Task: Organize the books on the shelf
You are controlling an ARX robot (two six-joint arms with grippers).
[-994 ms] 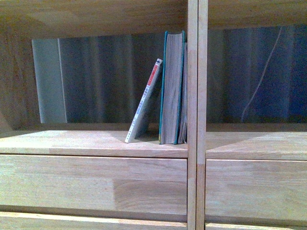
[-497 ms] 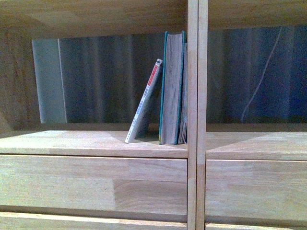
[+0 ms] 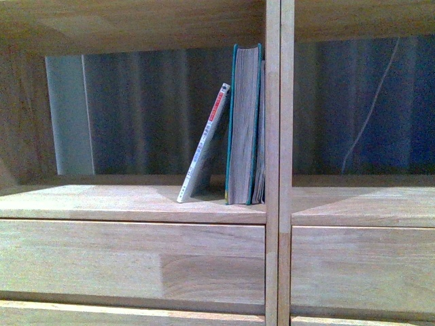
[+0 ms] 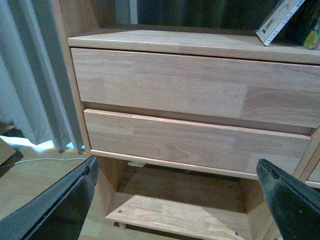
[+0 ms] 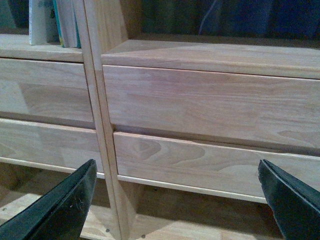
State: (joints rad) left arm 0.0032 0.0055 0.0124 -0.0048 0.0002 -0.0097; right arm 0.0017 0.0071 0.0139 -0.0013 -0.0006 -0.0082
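Observation:
The light wood shelf (image 3: 136, 204) fills the front view. In its left compartment a thick teal book (image 3: 243, 122) stands upright against the central divider (image 3: 279, 163). A thin white paperback (image 3: 204, 144) with a red-and-white spine leans against the teal book. Neither gripper shows in the front view. My left gripper (image 4: 175, 205) is open and empty, low before the left drawer fronts (image 4: 195, 85); the paperback's bottom corner (image 4: 277, 20) shows above. My right gripper (image 5: 175, 205) is open and empty before the right drawer fronts (image 5: 210, 105); the books' lower ends (image 5: 52, 22) show beyond the divider.
A grey curtain (image 4: 30, 75) hangs beside the shelf's left side, with a white cable on the floor (image 4: 40, 161). A bottom board (image 4: 170, 212) lies under the drawers. A dark curtain and a thin cable (image 3: 370, 109) show behind the right compartment.

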